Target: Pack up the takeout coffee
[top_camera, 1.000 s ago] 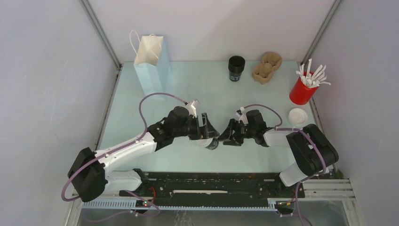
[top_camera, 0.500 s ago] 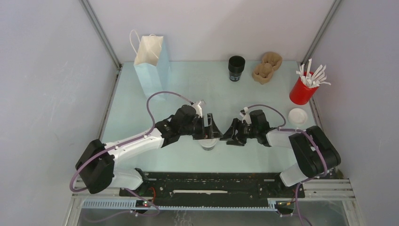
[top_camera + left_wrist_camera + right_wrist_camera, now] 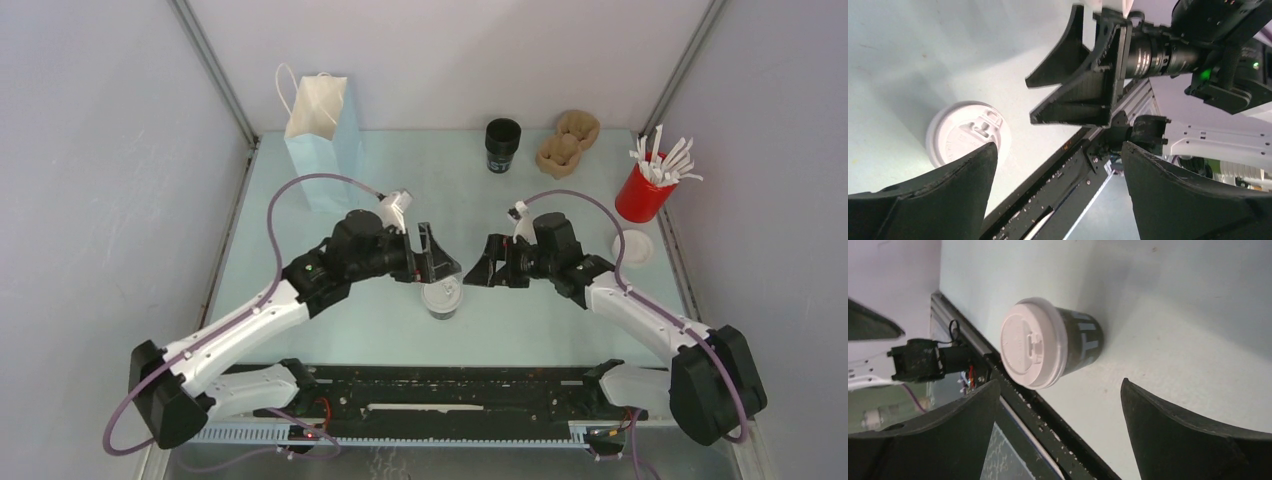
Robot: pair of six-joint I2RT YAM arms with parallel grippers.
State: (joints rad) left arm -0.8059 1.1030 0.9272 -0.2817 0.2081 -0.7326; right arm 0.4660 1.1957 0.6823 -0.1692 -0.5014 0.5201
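— Whereabouts of the takeout coffee (image 3: 441,297)?

— Upright on the pale green bench (image 3: 400,185), towards the front edge, close to the gap between the two hands. Black cup, white domed lid on top. Gripped by nothing.

— State of the left hand (image 3: 445,266)?

— Fingers spread wide apart, nothing between them. Hangs well above the cup. From the left wrist, cup lid visible beside one finger rather than between the two.

— And the right hand (image 3: 487,268)?

— Likewise spread wide and empty. Faces the left hand, near the cup but apart from it.

— Anything else on the bench?

— Along the back, from left to right: a pale blue paper bag (image 3: 322,135) standing upright, a lidless black cup (image 3: 502,146), two brown moulded-paper pieces (image 3: 567,143), a red cup of white sticks (image 3: 645,190). In front of the red cup, a loose white lid (image 3: 633,245) lying flat.
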